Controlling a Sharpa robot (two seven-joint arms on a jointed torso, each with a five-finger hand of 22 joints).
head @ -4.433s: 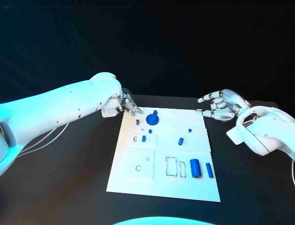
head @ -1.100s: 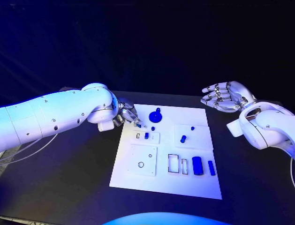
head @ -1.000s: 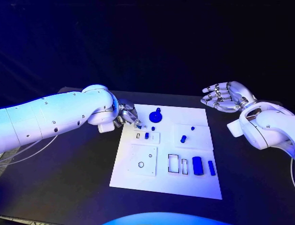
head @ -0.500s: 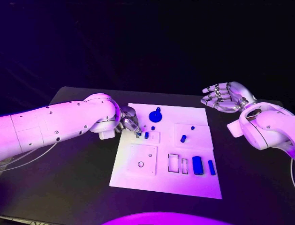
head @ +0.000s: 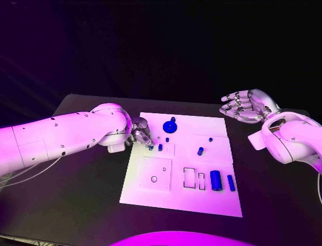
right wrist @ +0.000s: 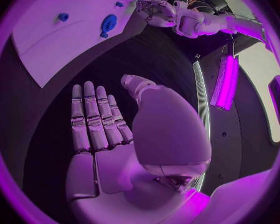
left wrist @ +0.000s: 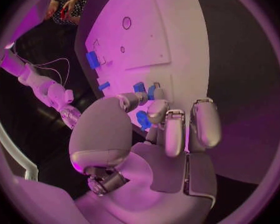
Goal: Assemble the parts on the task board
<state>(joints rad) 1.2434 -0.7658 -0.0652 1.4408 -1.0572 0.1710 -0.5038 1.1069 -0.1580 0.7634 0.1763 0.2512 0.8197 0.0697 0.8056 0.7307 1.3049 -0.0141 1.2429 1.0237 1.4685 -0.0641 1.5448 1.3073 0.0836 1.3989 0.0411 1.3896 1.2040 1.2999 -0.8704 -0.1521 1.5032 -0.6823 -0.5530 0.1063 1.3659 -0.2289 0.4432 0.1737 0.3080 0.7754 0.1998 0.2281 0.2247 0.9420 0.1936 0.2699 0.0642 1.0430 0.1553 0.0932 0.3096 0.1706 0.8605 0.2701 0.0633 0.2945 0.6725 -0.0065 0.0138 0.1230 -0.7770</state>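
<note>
Head view: left hand [head: 140,132] fingers [left wrist: 157,110] on part [left wrist: 143,119].

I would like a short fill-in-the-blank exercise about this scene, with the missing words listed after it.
1. The task board lies on a ____ table.
2. The fingers of the ____ hand reach over the board's edge, near small blue parts.
3. The right hand holds ____ and is off the board.
4. The two long blue parts lie beside two ____ slots.

Missing words: black; left; nothing; rectangular
</note>
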